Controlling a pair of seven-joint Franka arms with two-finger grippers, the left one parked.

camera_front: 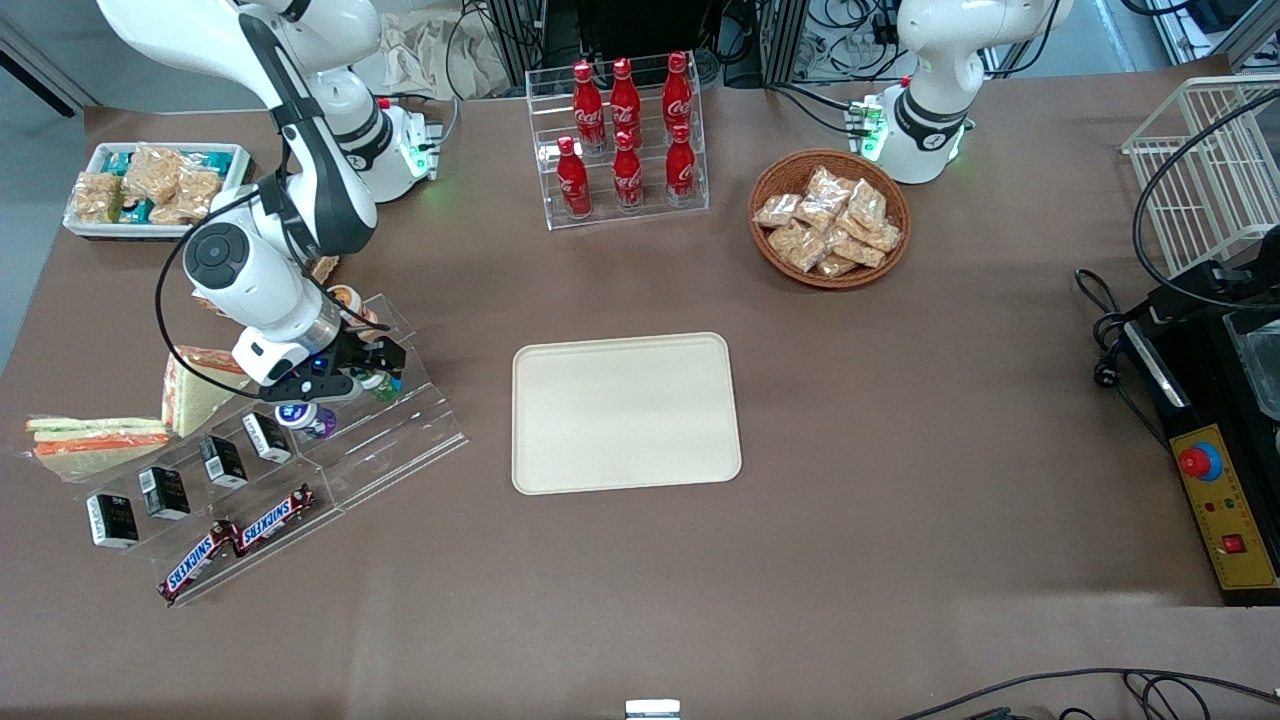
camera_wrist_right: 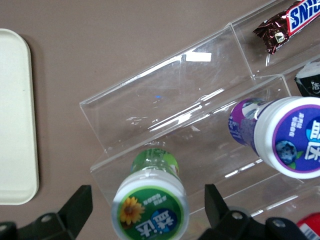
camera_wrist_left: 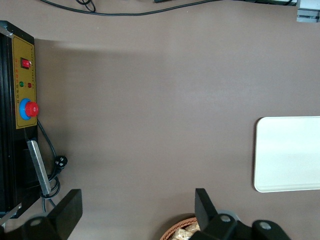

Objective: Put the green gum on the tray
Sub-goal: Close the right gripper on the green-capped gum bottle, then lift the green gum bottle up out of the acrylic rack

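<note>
Front view: the right arm's black 2-finger gripper [camera_front: 362, 372] hangs low over a clear acrylic stepped display rack [camera_front: 400, 440] toward the working arm's end of the table. The flat cream rectangular plastic tray [camera_front: 626, 412] lies bare mid-table, well apart.

Right wrist view: the small green gum bottle with a white-rimmed lid [camera_wrist_right: 150, 202] stands on the rack between the spread-apart, untouching fingers [camera_wrist_right: 76, 207], beside a purple blue-lidded bottle [camera_wrist_right: 282, 132].
</note>
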